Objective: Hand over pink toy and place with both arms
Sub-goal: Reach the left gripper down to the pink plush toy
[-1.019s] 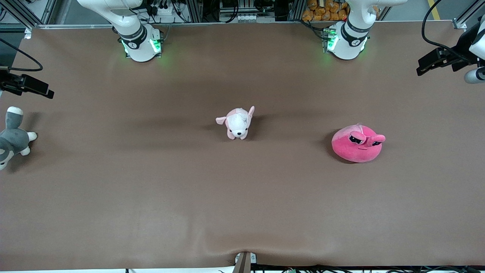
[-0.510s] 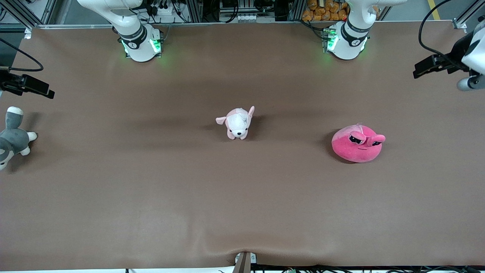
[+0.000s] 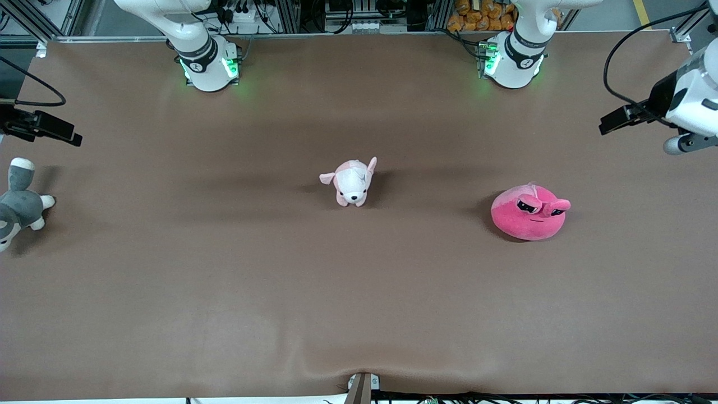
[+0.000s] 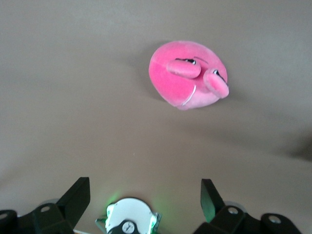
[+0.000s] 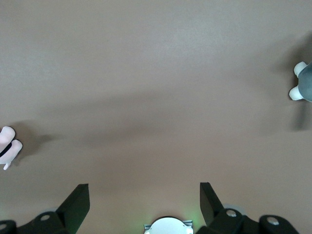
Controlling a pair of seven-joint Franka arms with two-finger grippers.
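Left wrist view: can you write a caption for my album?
Open left gripper up over the table, pink toy sitting untouched.

Pink toy seen from the left wrist

The pink toy (image 4: 187, 75) lies alone on the brown tabletop (image 4: 73, 107), its two stalk eyes and thin mouth showing. The left hand (image 4: 145, 197) hangs above the tabletop with its two black fingers (image 4: 78, 195) spread wide, well apart from the toy. Between them shows a white arm base (image 4: 129, 222) lit green.

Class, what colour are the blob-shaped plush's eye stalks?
Hot pink, like the pink toy itself; clearest in the left wrist view.
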